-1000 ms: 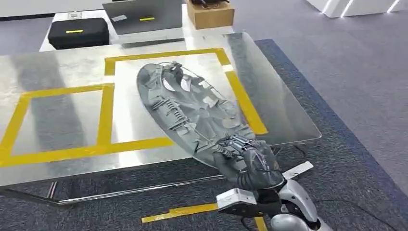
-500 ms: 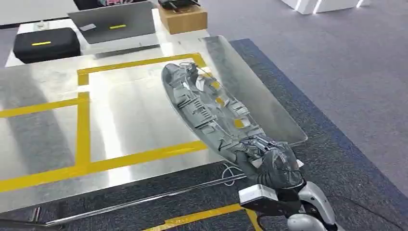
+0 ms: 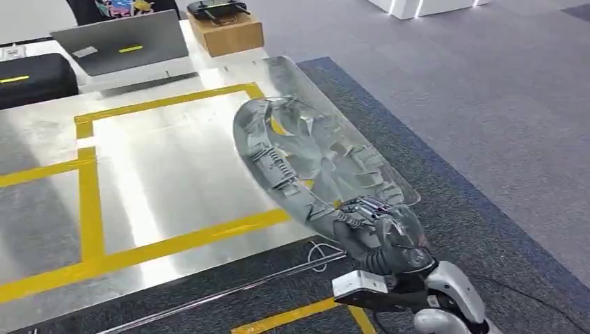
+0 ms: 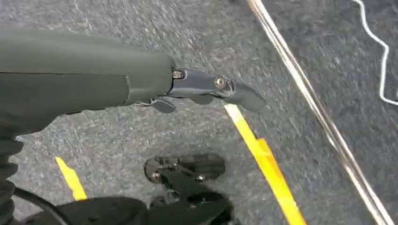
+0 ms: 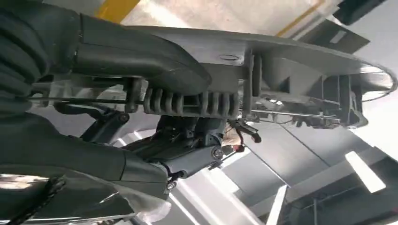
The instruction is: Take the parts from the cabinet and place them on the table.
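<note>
My right hand point(image 3: 379, 236) grips the near end of a large grey moulded part point(image 3: 306, 160) with ribs and cut-outs. The part hangs tilted on edge above the right end of the shiny metal table point(image 3: 174, 174), crossing the right side of the yellow tape frame point(image 3: 167, 103). In the right wrist view, the thumb and fingers of the right hand point(image 5: 155, 61) clamp the rim of the part point(image 5: 291, 61). My left hand point(image 4: 202, 122) hangs over the grey carpet, fingers apart, holding nothing.
Behind the table stand a grey laptop point(image 3: 122, 42), a black case point(image 3: 35, 76) and a cardboard box point(image 3: 226, 31). A person's torso point(image 3: 118, 7) is at the far edge. A white cable point(image 3: 320, 250) and yellow floor tape point(image 3: 278, 319) lie on the carpet near me.
The whole picture has shifted as the camera turned. Relative to the yellow frame, the part has swung toward the table's right edge, still in my right hand.
</note>
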You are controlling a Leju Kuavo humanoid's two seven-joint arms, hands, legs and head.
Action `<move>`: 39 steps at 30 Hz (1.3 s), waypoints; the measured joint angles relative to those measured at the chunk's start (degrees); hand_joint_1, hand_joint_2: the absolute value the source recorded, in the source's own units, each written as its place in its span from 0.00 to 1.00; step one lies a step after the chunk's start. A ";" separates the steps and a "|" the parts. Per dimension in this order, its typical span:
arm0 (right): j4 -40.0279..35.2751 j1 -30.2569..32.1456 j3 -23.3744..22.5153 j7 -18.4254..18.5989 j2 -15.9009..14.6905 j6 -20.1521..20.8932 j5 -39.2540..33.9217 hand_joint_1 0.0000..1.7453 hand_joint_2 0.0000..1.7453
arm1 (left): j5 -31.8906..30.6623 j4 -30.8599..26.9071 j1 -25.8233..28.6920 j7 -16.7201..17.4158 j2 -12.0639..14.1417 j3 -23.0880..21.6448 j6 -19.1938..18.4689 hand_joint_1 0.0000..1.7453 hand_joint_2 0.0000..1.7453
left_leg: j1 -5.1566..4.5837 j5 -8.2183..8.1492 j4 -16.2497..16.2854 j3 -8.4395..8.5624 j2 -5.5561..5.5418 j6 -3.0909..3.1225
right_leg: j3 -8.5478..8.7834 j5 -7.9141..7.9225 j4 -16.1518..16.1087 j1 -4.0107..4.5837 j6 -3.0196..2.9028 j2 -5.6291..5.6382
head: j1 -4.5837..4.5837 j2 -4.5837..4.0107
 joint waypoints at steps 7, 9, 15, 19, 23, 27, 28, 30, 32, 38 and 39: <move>0.26 -0.79 1.37 0.59 -0.06 0.50 0.70 1.00 1.00 | 0.00 0.00 0.58 -0.02 0.13 -0.07 -0.68 0.00 1.00 | 0.98 1.18 -2.34 1.21 -0.28 0.14 | -8.32 -7.82 16.78 -0.38 1.87 -1.70 | 0.44 0.00; 0.42 -0.98 1.88 0.89 -0.20 0.83 1.07 1.00 1.00 | -0.04 0.00 0.55 0.00 0.13 -0.07 -0.70 0.00 1.00 | 1.33 1.04 -2.29 1.45 -1.01 -0.15 | -6.09 -3.92 12.15 -0.91 2.46 -1.70 | 0.41 0.00; 0.72 -1.18 2.49 1.38 -1.44 0.65 1.33 1.00 1.00 | -0.90 0.18 -0.36 0.39 -0.04 -0.72 0.64 0.00 1.00 | 1.71 0.70 -1.05 0.59 -4.01 -2.24 | 0.85 -0.61 -0.08 -1.43 1.78 0.47 | 0.50 0.00; 0.72 -1.33 2.64 1.44 -1.60 0.68 1.57 1.00 1.00 | -0.85 0.72 -0.63 0.50 0.15 -0.96 1.25 0.00 1.00 | 1.65 -2.97 4.75 -1.93 -1.59 -3.17 | 1.38 -0.60 -0.42 -1.68 0.47 -1.33 | 0.00 0.00; 0.79 -1.53 2.84 1.60 -1.73 0.65 2.29 1.00 1.00 | -0.55 1.40 -0.67 0.50 0.29 -1.84 1.40 0.00 1.00 | 1.71 -6.01 16.12 -7.39 -0.60 -3.11 | 1.55 -0.87 -0.41 -1.13 0.10 -2.38 | 0.02 0.00; 0.90 -1.69 3.34 1.88 -1.95 0.54 2.88 1.00 1.00 | 0.26 1.49 -0.74 0.59 0.53 -2.60 1.51 0.00 1.00 | 1.11 0.81 0.75 0.09 -0.56 -1.29 | 2.14 -1.19 -0.47 -0.91 0.20 -2.39 | 0.11 0.00; 0.90 -1.78 3.45 1.88 -1.97 0.44 2.93 1.00 1.00 | 0.37 1.51 -0.78 0.68 0.59 -2.82 1.51 0.00 1.00 | 0.98 0.46 -0.35 0.46 -0.51 -1.21 | 1.90 -1.31 -0.31 -0.53 0.51 -2.31 | 0.02 0.00; 0.90 -1.78 3.61 1.90 -2.01 0.39 3.04 1.00 1.00 | 0.44 1.51 -0.83 0.72 0.61 -3.17 1.51 0.00 1.00 | 0.79 0.30 -0.23 0.22 -0.55 -1.19 | 1.79 -1.18 -0.51 -0.78 1.00 -2.43 | 0.13 0.00; 0.90 -1.81 3.71 1.90 -2.05 0.39 3.04 1.00 1.00 | 0.44 1.57 -0.68 0.77 0.59 -3.21 1.51 0.00 1.00 | 1.23 0.70 -1.51 0.78 -0.57 -0.65 | 1.96 -1.42 -0.83 -0.64 1.81 -2.43 | 0.11 0.00; 1.38 -2.83 5.33 2.14 -2.23 1.09 3.69 1.00 1.00 | 1.75 1.62 -0.13 0.66 0.88 -3.21 0.90 0.00 1.00 | 1.16 0.61 -2.02 1.43 -0.51 0.03 | -7.28 -7.49 15.74 -0.82 2.49 -2.27 | 0.46 0.00; 1.49 -2.84 5.62 2.30 -2.23 1.14 3.78 1.00 1.00 | 1.84 1.62 0.14 0.63 0.94 -3.21 0.72 0.00 1.00 | 1.17 0.50 -2.01 1.59 -0.56 0.02 | -6.56 -5.59 13.81 -0.87 2.56 -2.28 | 0.46 0.00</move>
